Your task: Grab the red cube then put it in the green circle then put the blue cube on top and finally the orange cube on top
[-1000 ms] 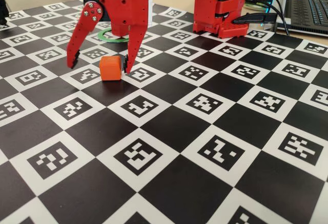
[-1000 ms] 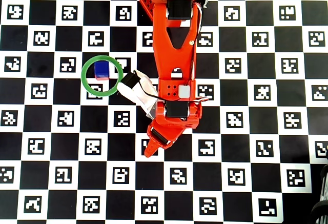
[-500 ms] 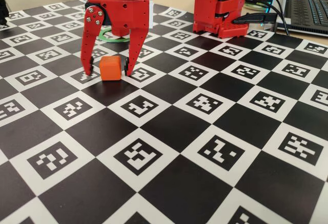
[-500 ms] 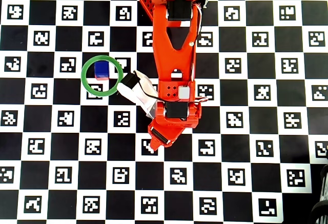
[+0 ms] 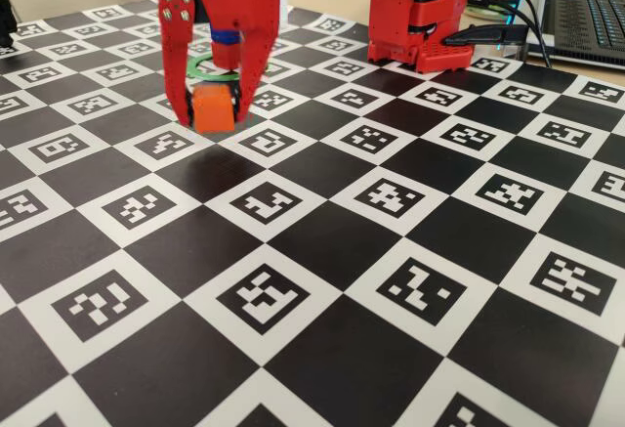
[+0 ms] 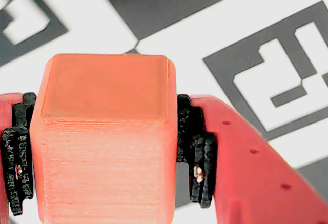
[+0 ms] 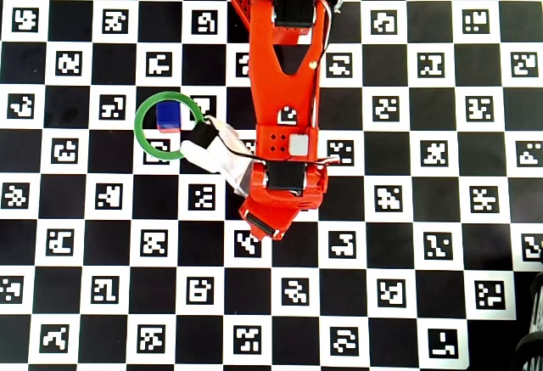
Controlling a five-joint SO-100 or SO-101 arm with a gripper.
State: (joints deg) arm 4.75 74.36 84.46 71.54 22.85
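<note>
My red gripper (image 5: 213,109) is shut on the orange cube (image 5: 213,106) and holds it above the checkered board, in front of the green circle (image 5: 207,73). In the wrist view the orange cube (image 6: 105,142) fills the space between the black pads (image 6: 197,152). The blue cube (image 5: 227,37) stands on the red cube (image 5: 227,55) inside the circle, seen between my fingers. In the overhead view the blue cube (image 7: 170,113) sits in the green circle (image 7: 137,125) with a sliver of the red cube (image 7: 170,129) below it. The arm hides my fingertips and the orange cube there.
The arm's red base (image 5: 420,17) stands at the back right of the marker-printed checkerboard (image 5: 322,251). A laptop (image 5: 591,17) and cables (image 5: 508,17) lie behind the board at the far right.
</note>
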